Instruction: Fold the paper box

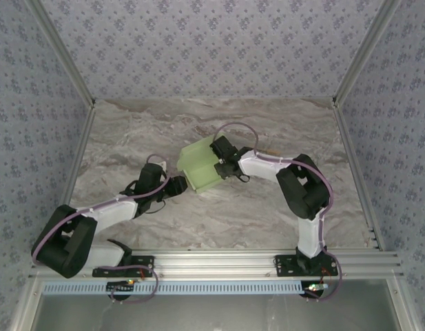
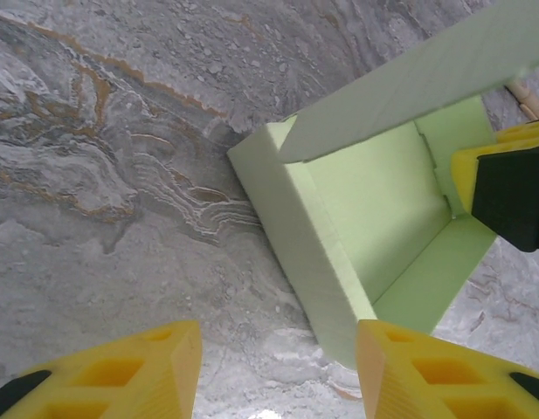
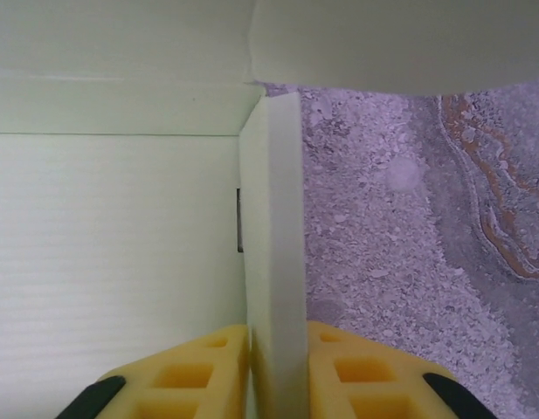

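Note:
The pale green paper box stands on the marble table between the two arms, its tray open and its lid flap raised. My right gripper is shut on one side wall of the box, one yellow finger inside and one outside; that gripper sits at the box's right side. My left gripper is open at the box's near left corner, with bare table between its fingers; its right finger lies against the box wall. The left gripper is low by the box's left edge.
A thin tan stick lies on the table just beyond the box. Patterned walls with metal rails close in the marble table on three sides. Open tabletop stretches to the left and behind the box.

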Action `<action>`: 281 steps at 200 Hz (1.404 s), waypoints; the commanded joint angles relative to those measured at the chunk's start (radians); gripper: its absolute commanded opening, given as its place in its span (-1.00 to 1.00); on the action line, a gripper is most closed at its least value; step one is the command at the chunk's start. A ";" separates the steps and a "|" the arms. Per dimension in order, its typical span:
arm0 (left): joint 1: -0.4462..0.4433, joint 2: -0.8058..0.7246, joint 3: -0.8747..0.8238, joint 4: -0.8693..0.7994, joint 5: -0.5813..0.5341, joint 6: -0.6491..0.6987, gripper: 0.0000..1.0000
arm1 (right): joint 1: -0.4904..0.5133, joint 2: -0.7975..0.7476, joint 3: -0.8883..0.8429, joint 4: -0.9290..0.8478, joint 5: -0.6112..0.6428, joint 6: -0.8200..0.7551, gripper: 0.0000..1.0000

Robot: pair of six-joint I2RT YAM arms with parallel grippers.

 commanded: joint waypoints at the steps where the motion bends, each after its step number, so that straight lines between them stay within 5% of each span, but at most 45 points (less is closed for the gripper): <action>1: -0.006 -0.005 0.021 -0.027 -0.025 0.036 -0.01 | -0.029 -0.032 0.012 -0.008 -0.121 0.047 -0.41; 42: -0.007 -0.002 0.024 -0.034 -0.028 0.051 -0.01 | -0.053 -0.050 0.007 0.036 -0.232 0.087 -0.18; 93: -0.006 0.005 0.025 -0.034 -0.029 0.060 -0.01 | -0.061 -0.071 0.002 0.032 -0.227 0.101 0.02; 281: -0.006 0.007 0.040 -0.037 -0.038 0.099 0.01 | -0.103 -0.138 -0.102 0.092 -0.254 0.151 0.23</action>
